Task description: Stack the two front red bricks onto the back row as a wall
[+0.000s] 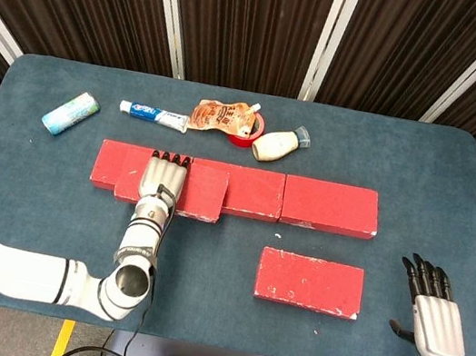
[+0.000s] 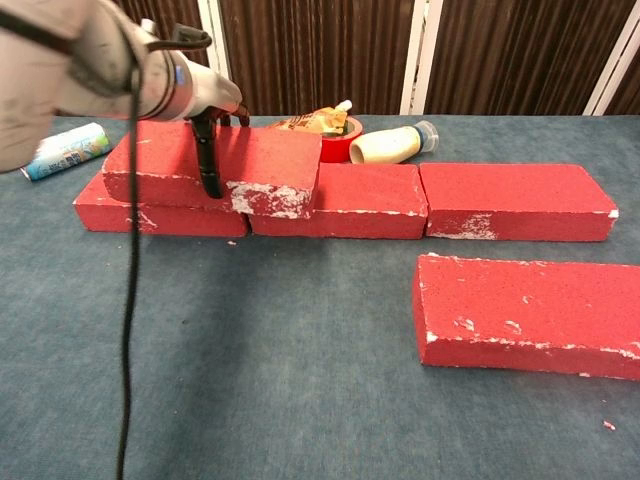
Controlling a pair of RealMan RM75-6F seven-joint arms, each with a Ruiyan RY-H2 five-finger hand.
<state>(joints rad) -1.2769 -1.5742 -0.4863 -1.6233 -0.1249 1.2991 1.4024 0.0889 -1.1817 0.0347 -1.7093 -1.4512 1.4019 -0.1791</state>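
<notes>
The left hand [image 1: 163, 181] grips a red brick [image 1: 174, 187], its fingers [image 1: 172, 160] laid across the top toward the far edge and the thumb [image 2: 207, 165] pressed down the near face, as the chest view shows. Directly under those fingers lies the back row of bricks [image 1: 308, 201], and the held brick sits over the seam between the row's left and middle bricks, its near edge overhanging slightly toward the robot. Beyond the fingertips lie a toothpaste tube [image 1: 153, 113], a crumpled pouch [image 1: 221, 116], a red tape roll [image 1: 247, 135] and a small white bottle [image 1: 279, 146]; further left of them rests a blue-green tube [image 1: 70, 113]. To the right of the hand and nearer the robot, the second front brick [image 1: 309, 282] lies flat on the blue table [image 1: 23, 195], apart from the row. Well right of that, the right hand [image 1: 434, 309] hovers near the table's edge, fingers straight and slightly spread, holding nothing.
</notes>
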